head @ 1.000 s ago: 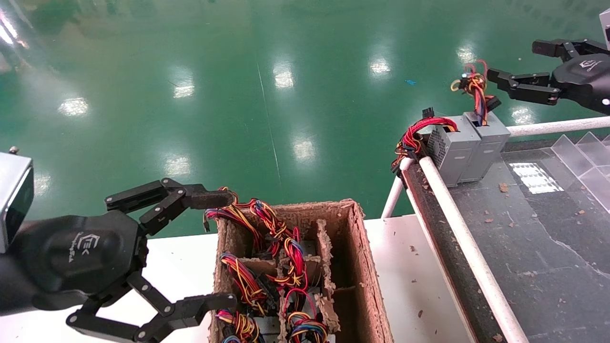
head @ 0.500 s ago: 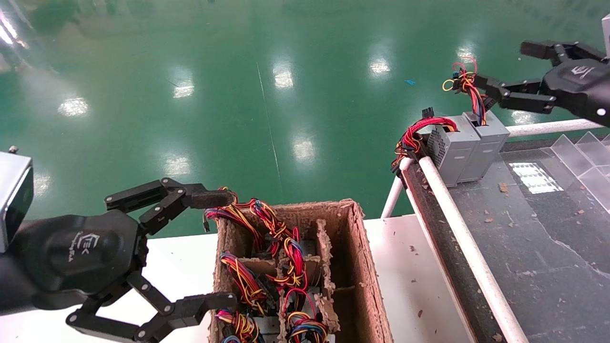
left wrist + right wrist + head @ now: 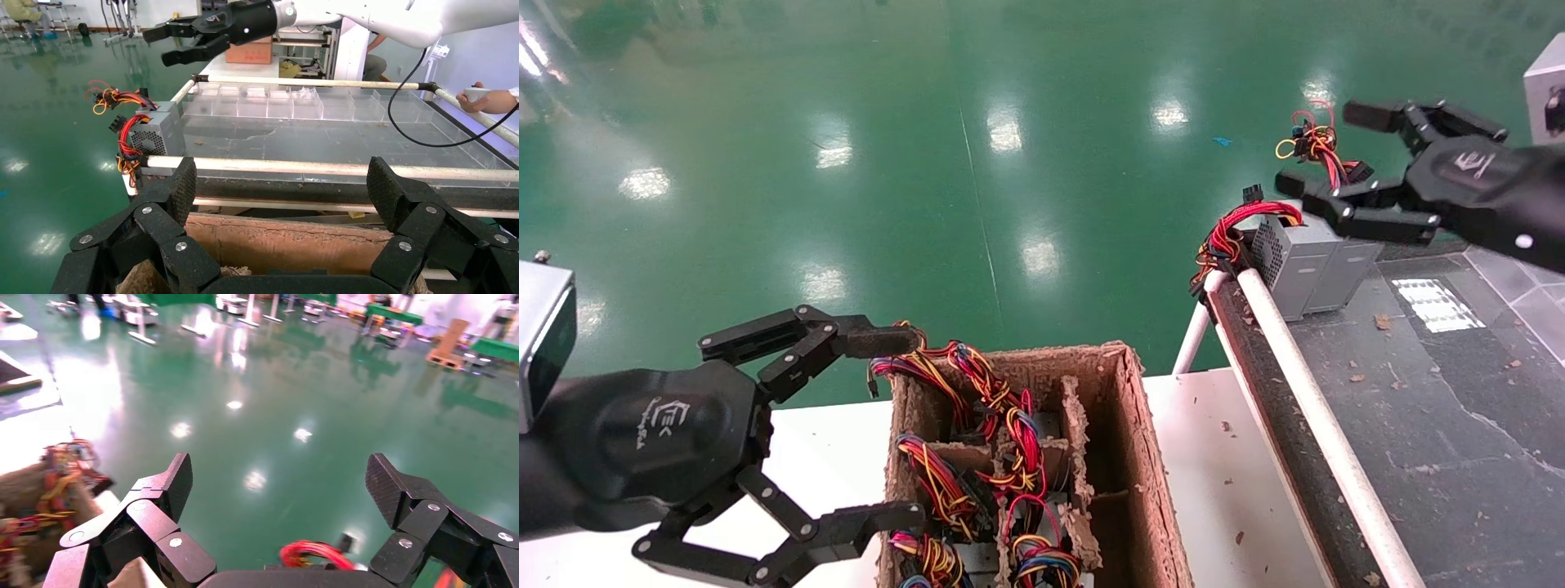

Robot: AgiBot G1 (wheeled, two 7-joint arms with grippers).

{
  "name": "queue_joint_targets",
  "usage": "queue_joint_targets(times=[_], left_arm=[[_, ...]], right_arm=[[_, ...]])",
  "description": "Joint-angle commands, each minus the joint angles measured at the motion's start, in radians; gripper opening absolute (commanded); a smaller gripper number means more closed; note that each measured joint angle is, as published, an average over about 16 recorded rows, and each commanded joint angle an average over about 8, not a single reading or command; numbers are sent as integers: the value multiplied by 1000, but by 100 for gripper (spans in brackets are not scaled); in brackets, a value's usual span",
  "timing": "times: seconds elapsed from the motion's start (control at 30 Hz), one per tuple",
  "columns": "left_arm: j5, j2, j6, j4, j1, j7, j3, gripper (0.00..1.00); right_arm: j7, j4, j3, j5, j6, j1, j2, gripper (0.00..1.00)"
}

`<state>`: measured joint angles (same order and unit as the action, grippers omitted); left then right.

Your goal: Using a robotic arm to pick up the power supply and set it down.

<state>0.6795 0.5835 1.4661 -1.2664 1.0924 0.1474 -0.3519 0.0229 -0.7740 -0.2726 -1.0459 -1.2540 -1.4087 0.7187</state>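
Observation:
The power supply point(image 3: 1354, 263), a plain grey box, stands at the dark bench's far left corner, with its knotted wire bundle point(image 3: 1310, 140) upright above it. My right gripper point(image 3: 1330, 150) hovers open just over the box. The bundle stands below its two fingers without being clamped, and its nearer finger point(image 3: 1344, 214) crosses the box top. The left wrist view shows that gripper point(image 3: 182, 41) on its white forearm point(image 3: 379, 15), above the bundle point(image 3: 108, 98). My left gripper point(image 3: 900, 426) is parked open at the cardboard crate's left edge.
A mesh-faced grey box point(image 3: 1290, 255) with drooping red wires point(image 3: 1223, 238) stands against the power supply's left side. White rails point(image 3: 1303, 392) edge the bench. The cardboard crate point(image 3: 1140, 457) holds several wired units. Clear dividers point(image 3: 287, 103) sit along the bench's back.
My right gripper has swung left, from the right of the wire bundle to above the box, staying open. The bundle leaned slightly left. The left arm is still.

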Motion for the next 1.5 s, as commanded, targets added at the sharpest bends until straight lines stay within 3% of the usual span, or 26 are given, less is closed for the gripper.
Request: queue_joint_targets(times=[0.03,1.03,1.5], left_arm=[[0,0,0,0,0,0,0,100],[0,0,0,0,0,0,0,100],[0,0,0,0,0,0,0,100]], right_arm=[[9,-29,0,18,-14,19,-6,100],[150,-465,-6,287,-220,304,-98,100],[169,-528,-7,329,-250,347,-112,100]])
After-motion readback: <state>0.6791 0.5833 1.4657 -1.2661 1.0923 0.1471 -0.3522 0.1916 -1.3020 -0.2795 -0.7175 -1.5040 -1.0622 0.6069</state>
